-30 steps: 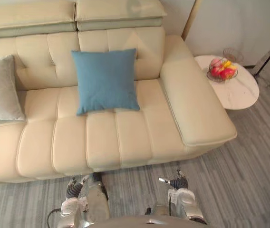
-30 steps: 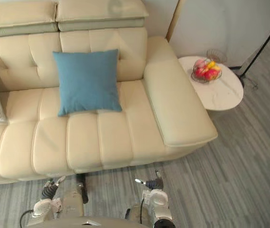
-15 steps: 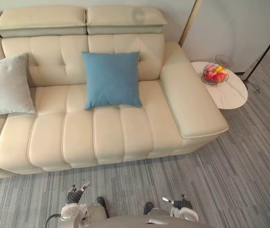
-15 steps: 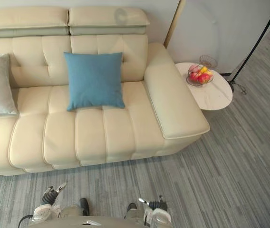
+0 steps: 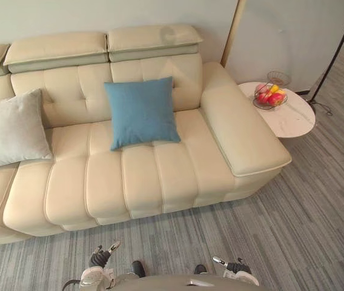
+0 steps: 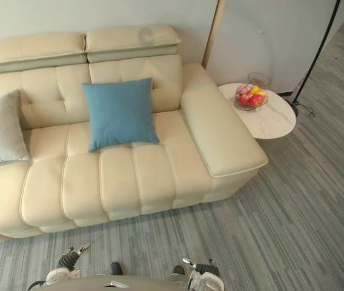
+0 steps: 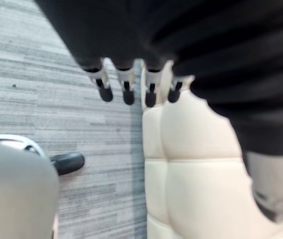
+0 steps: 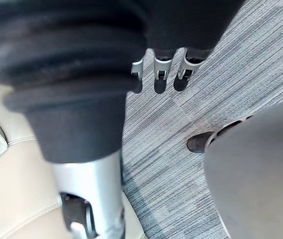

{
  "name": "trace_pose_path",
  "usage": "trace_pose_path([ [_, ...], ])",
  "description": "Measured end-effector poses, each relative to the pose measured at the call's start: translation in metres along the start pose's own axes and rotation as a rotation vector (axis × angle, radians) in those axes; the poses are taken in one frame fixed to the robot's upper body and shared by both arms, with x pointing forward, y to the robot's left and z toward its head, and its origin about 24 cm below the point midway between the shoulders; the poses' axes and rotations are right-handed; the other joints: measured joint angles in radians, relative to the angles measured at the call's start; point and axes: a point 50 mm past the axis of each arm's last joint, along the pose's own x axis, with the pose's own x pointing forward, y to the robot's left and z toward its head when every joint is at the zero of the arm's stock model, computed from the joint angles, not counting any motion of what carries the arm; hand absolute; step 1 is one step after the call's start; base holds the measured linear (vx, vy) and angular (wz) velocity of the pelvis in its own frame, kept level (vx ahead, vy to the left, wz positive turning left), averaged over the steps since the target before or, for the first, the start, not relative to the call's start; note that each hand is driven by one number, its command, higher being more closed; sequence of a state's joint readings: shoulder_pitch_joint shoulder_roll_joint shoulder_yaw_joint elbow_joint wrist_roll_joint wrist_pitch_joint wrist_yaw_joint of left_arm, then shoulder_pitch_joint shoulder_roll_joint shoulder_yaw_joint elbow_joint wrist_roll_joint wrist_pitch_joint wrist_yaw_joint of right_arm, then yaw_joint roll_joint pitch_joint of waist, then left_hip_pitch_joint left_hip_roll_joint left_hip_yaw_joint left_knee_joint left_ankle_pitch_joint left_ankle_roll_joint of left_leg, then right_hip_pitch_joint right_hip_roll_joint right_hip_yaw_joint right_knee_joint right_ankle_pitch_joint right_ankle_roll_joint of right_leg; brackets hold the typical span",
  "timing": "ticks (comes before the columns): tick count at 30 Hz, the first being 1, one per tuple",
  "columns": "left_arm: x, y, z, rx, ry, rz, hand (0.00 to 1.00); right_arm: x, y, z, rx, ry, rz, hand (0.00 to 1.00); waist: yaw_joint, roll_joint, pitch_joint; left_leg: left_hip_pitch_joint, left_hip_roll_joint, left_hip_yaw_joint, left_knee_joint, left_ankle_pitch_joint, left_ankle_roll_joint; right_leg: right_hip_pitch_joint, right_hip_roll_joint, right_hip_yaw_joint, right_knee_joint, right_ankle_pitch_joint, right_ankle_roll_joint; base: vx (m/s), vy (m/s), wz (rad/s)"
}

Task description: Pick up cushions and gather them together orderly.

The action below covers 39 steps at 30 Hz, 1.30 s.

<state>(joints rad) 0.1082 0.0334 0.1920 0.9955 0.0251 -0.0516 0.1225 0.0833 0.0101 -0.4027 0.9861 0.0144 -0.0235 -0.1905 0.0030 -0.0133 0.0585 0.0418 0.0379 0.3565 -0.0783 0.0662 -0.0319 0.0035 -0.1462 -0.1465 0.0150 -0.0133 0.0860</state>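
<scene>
You are looking along the right hand (image 8: pixel 160 68): its dark-tipped fingers (image 8: pixel 137 82) hang loose and hold nothing, with grey striped carpet (image 8: pixel 231 74) past them. The edge of a cream sofa (image 8: pixel 4 204) shows beside the silver thumb (image 8: pixel 94 196).

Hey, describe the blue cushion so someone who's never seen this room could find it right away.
Find the big cream sofa against the wall. Leaning on its backrest, nearer the end with the wide armrest, is the blue cushion, square and plain. Its solid blue sets it apart from the pale grey cushion towards the other end.
</scene>
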Motion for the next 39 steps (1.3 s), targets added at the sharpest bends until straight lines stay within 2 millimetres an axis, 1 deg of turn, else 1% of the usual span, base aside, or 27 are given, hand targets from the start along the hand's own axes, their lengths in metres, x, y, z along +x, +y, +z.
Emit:
trace_pose_path([
  [3, 0.001, 0.002, 0.002, 0.0, -0.006, 0.004, 0.0, 0.0, 0.002, -0.001, 0.002, 0.009, 0.01, 0.0, 0.005, -0.013, 0.005, 0.002, 0.022, 0.055, 0.083, -0.056, -0.015, -0.006, 0.014, 0.074, -0.001, 0.013, -0.001, 0.0, -0.008, -0.77],
  [4, 0.002, 0.004, 0.005, -0.015, -0.015, 0.011, 0.0, 0.0, 0.002, -0.001, 0.002, 0.01, 0.009, 0.0, 0.013, -0.024, 0.011, -0.038, 0.031, -0.051, 0.21, -0.096, -0.002, -0.016, 0.016, 0.13, 0.0, 0.017, -0.007, 0.02, -0.073, -1.01],
  [6, 0.002, -0.001, 0.007, -0.021, -0.019, 0.001, 0.0, 0.001, -0.001, 0.002, -0.002, 0.0, 0.003, 0.0, 0.019, -0.017, 0.013, -0.109, 0.04, -0.227, 0.347, -0.171, 0.003, -0.047, 0.035, 0.193, 0.015, 0.029, -0.006, 0.0, -0.056, -1.08],
  [7, 0.001, -0.006, 0.007, -0.03, -0.018, -0.008, 0.0, 0.003, -0.005, 0.005, -0.006, -0.009, -0.007, 0.0, 0.027, 0.007, 0.016, -0.123, 0.044, -0.316, 0.385, -0.227, -0.01, -0.063, 0.052, 0.232, 0.016, 0.04, -0.002, -0.07, 0.105, -1.46],
  [8, 0.002, -0.013, 0.011, -0.041, -0.025, -0.021, 0.0, 0.003, -0.007, 0.007, -0.009, -0.014, -0.012, 0.0, 0.031, 0.023, 0.023, -0.121, 0.046, -0.364, 0.409, -0.29, -0.046, -0.091, 0.08, 0.289, 0.023, 0.05, 0.0, -0.08, 0.137, -1.48],
  [11, 0.004, -0.012, 0.019, -0.036, -0.047, -0.018, 0.0, -0.001, 0.004, 0.009, 0.032, -0.04, 0.014, 0.0, 0.011, 0.002, 0.042, -0.115, 0.051, -0.246, 0.456, -0.35, -0.036, -0.148, 0.093, 0.391, 0.048, 0.055, -0.009, -0.12, 0.134, -1.23],
  [14, 0.005, -0.005, 0.022, -0.015, -0.056, -0.001, 0.0, -0.004, 0.018, 0.015, 0.014, -0.072, 0.059, 0.0, 0.013, -0.035, 0.04, -0.113, 0.079, -0.084, 0.453, -0.372, -0.029, -0.219, 0.11, 0.477, 0.04, 0.058, -0.041, -0.08, 0.108, -1.79],
  [15, 0.005, -0.007, 0.025, 0.006, -0.066, -0.009, 0.0, -0.004, 0.025, 0.023, -0.004, -0.095, 0.079, 0.0, 0.01, -0.035, 0.041, -0.108, 0.109, 0.024, 0.447, -0.366, -0.024, -0.287, 0.137, 0.445, 0.096, 0.079, -0.043, -0.01, 0.04, -2.27],
  [17, 0.006, -0.011, 0.029, 0.029, -0.078, -0.025, 0.0, -0.003, 0.024, 0.025, -0.007, -0.101, 0.076, 0.0, 0.001, -0.03, 0.044, -0.086, 0.132, 0.117, 0.443, -0.359, -0.023, -0.325, 0.148, 0.272, 0.183, 0.092, -0.076, 0.11, 0.008, -1.83],
  [18, 0.006, -0.016, 0.033, 0.052, -0.093, -0.044, 0.0, -0.003, 0.022, 0.024, -0.011, -0.1, 0.07, 0.0, 0.004, -0.019, 0.05, -0.067, 0.145, 0.199, 0.447, -0.359, -0.023, -0.336, 0.132, 0.044, 0.203, 0.059, -0.135, 0.17, 0.008, -1.67],
  [19, 0.006, -0.019, 0.036, 0.058, -0.1, -0.053, 0.0, -0.002, 0.021, 0.027, -0.013, -0.107, 0.066, 0.0, -0.008, -0.007, 0.057, -0.062, 0.148, 0.228, 0.453, -0.359, -0.022, -0.341, 0.115, -0.082, 0.218, 0.055, -0.169, 0.16, 0.001, -1.61],
  [20, 0.006, -0.021, 0.036, 0.058, -0.1, -0.058, 0.0, -0.001, 0.019, 0.028, -0.01, -0.111, 0.064, 0.0, -0.016, 0.0, 0.063, -0.056, 0.15, 0.238, 0.453, -0.359, -0.022, -0.342, 0.11, -0.144, 0.225, 0.053, -0.182, 0.18, -0.077, -1.42],
  [21, 0.006, -0.024, 0.04, 0.06, -0.111, -0.068, 0.0, 0.001, 0.016, 0.033, -0.019, -0.125, 0.055, 0.0, -0.021, 0.012, 0.07, -0.014, 0.144, 0.291, 0.432, -0.359, -0.022, -0.339, 0.094, -0.34, 0.247, 0.009, -0.245, 0.15, -0.104, -1.39],
  [22, 0.006, -0.027, 0.041, 0.063, -0.113, -0.075, 0.0, 0.002, 0.014, 0.036, -0.025, -0.132, 0.051, 0.0, -0.022, 0.025, 0.074, 0.027, 0.134, 0.333, 0.404, -0.359, -0.023, -0.332, 0.077, -0.412, 0.274, -0.063, -0.262, 0.16, -0.113, -1.39],
  [23, 0.006, -0.029, 0.041, 0.067, -0.115, -0.082, 0.0, 0.003, 0.012, 0.039, -0.024, -0.139, 0.044, 0.0, -0.026, 0.031, 0.075, 0.047, 0.13, 0.349, 0.385, -0.355, -0.029, -0.329, 0.062, -0.448, 0.303, -0.1, -0.262, 0.16, -0.077, -1.05],
  [24, 0.005, -0.032, 0.041, 0.078, -0.118, -0.091, 0.0, 0.004, 0.009, 0.041, -0.029, -0.145, 0.036, 0.0, -0.028, 0.046, 0.077, 0.076, 0.115, 0.374, 0.359, -0.35, -0.038, -0.326, 0.046, -0.472, 0.346, -0.127, -0.241, 0.21, -0.109, -1.28],
  [26, 0.005, -0.032, 0.04, 0.089, -0.115, -0.093, 0.0, 0.005, 0.009, 0.047, -0.03, -0.159, 0.037, 0.0, -0.029, 0.063, 0.083, 0.101, 0.122, 0.394, 0.378, -0.353, -0.042, -0.358, 0.082, -0.388, 0.392, -0.154, -0.214, 0.26, -0.152, -1.41],
  [27, 0.006, -0.029, 0.041, 0.099, -0.116, -0.088, 0.0, 0.005, 0.009, 0.047, -0.033, -0.158, 0.037, 0.0, -0.029, 0.065, 0.084, 0.067, 0.182, 0.393, 0.537, -0.351, -0.041, -0.36, 0.119, -0.329, 0.396, -0.171, -0.208, 0.33, -0.194, -1.32],
  [28, 0.005, -0.028, 0.035, 0.099, -0.103, -0.085, 0.0, 0.006, 0.009, 0.045, -0.042, -0.148, 0.037, 0.0, -0.024, 0.067, 0.086, 0.025, 0.249, 0.361, 0.715, -0.34, -0.008, -0.336, 0.157, -0.281, 0.379, -0.173, -0.21, 0.28, -0.166, -1.4],
  [29, 0.005, -0.029, 0.034, 0.097, -0.1, -0.087, 0.0, 0.006, 0.008, 0.043, -0.046, -0.137, 0.036, 0.0, -0.02, 0.069, 0.088, 0.004, 0.276, 0.333, 0.803, -0.352, 0.01, -0.317, 0.18, -0.258, 0.368, -0.172, -0.212, 0.33, -0.122, -1.46],
  [30, 0.004, -0.032, 0.033, 0.102, -0.099, -0.097, 0.0, 0.007, 0.005, 0.041, -0.049, -0.125, 0.025, 0.0, -0.015, 0.072, 0.105, -0.053, 0.296, 0.217, 0.953, -0.395, 0.014, -0.247, 0.223, -0.208, 0.337, -0.168, -0.219, 0.25, -0.052, -1.15],
  [32, 0.003, -0.037, 0.034, 0.104, -0.104, -0.111, 0.0, 0.009, -0.002, 0.035, -0.061, -0.098, 0.005, 0.0, -0.015, 0.067, 0.113, -0.126, 0.255, 0.091, 0.965, -0.418, -0.007, -0.177, 0.242, -0.158, 0.292, -0.164, -0.218, 0.31, -0.025, -1.13],
  [33, 0.003, -0.037, 0.04, 0.096, -0.134, -0.112, 0.0, 0.009, -0.006, 0.031, -0.065, -0.079, -0.004, 0.0, -0.011, 0.058, 0.12, -0.187, 0.214, 0.03, 0.913, -0.418, -0.007, -0.129, 0.247, -0.107, 0.264, -0.162, -0.214, 0.25, 0.01, -1.03],
  [35, 0.002, -0.037, 0.045, 0.088, -0.158, -0.111, 0.0, 0.01, -0.008, 0.029, -0.066, -0.068, -0.009, 0.0, 0.003, 0.058, 0.13, -0.257, 0.176, -0.034, 0.834, -0.417, -0.009, -0.092, 0.256, -0.035, 0.234, -0.162, -0.2, 0.22, 0.062, -1.21],
  [36, 0.003, -0.037, 0.048, 0.074, -0.168, -0.111, 0.0, 0.01, -0.008, 0.032, -0.056, -0.073, -0.011, 0.0, 0.02, 0.062, 0.141, -0.312, 0.132, -0.119, 0.705, -0.404, -0.026, -0.063, 0.258, 0.034, 0.21, -0.165, -0.187, 0.2, 0.106, -1.3],
  [37, 0.003, -0.038, 0.048, 0.07, -0.168, -0.111, 0.0, 0.01, -0.008, 0.032, -0.054, -0.073, -0.013, 0.0, 0.022, 0.065, 0.144, -0.322, 0.118, -0.146, 0.661, -0.393, -0.036, -0.054, 0.258, 0.053, 0.204, -0.168, -0.181, 0.21, 0.136, -1.23],
  [39, 0.002, -0.038, 0.046, 0.067, -0.164, -0.11, 0.0, 0.011, -0.011, 0.033, -0.05, -0.076, -0.024, 0.0, 0.025, 0.08, 0.152, -0.348, 0.078, -0.257, 0.477, -0.321, -0.064, -0.009, 0.257, 0.122, 0.176, -0.178, -0.163, 0.29, 0.169, -0.89],
])
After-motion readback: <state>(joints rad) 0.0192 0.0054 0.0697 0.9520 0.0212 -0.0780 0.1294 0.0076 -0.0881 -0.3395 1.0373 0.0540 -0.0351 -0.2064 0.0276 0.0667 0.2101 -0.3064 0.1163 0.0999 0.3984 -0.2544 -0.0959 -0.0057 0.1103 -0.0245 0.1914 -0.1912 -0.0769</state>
